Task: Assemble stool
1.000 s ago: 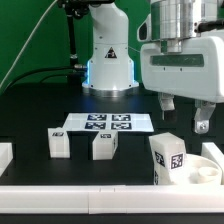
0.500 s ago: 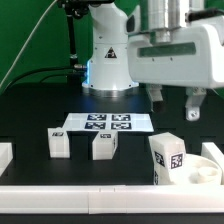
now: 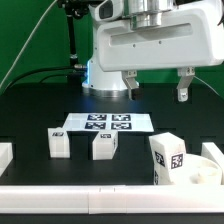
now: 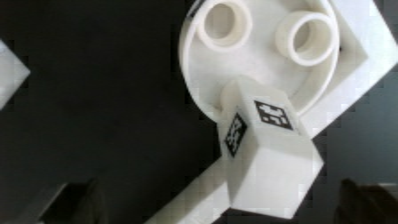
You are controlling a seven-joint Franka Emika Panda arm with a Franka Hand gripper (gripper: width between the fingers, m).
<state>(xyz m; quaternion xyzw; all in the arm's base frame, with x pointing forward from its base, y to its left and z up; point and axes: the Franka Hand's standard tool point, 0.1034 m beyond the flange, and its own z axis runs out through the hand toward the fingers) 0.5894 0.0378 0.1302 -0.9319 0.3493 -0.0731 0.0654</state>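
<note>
Overhead, the robot's gripper hangs well above the black table, its two fingers spread wide apart with nothing between them. Below it, toward the exterior view's right, the round white seat lies flat near the table's front edge, and an upright leg with a black-and-white tag on its face stands at the side of the seat nearer the middle of the table. The wrist view looks straight down on the same pair: the seat shows two hollow round sockets, and the upright leg, tagged on two of its sides, overlaps the seat's rim. Whether it sits in a socket cannot be told. Two more legs lie loose on the table, well apart from the seat: the left leg and the middle leg, side by side with a gap between them. Just behind them lies the marker board, flat, its tags facing up. A plain white rail runs along the front of the table, and the arm's white base stands at the back.
</note>
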